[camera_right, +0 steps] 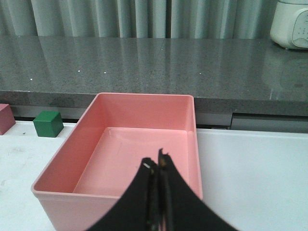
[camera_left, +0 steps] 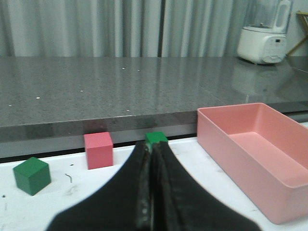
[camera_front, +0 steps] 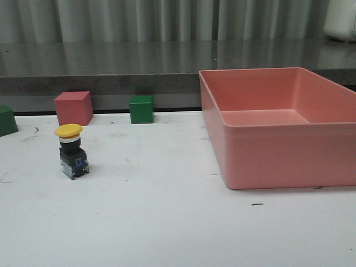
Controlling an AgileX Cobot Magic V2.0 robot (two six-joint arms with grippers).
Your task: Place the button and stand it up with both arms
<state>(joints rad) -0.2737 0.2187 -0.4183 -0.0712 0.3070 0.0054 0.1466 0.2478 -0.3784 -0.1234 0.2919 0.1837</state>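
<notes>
Front view: low over the white table (camera_front: 167,222), facing forward toward the grey counter (camera_front: 111,61) and curtain, close to the pink bin (camera_front: 278,133).

Left wrist view: set behind the closed left gripper (camera_left: 151,149), level and forward-facing; pink cube (camera_left: 98,150) and green cubes just beyond the fingertips.

Right wrist view: behind the closed right gripper (camera_right: 158,166), angled down into the pink bin (camera_right: 115,98) ahead of the tips.

Shared by all three: bin, counter, central green cube (camera_front: 141,109).
</notes>
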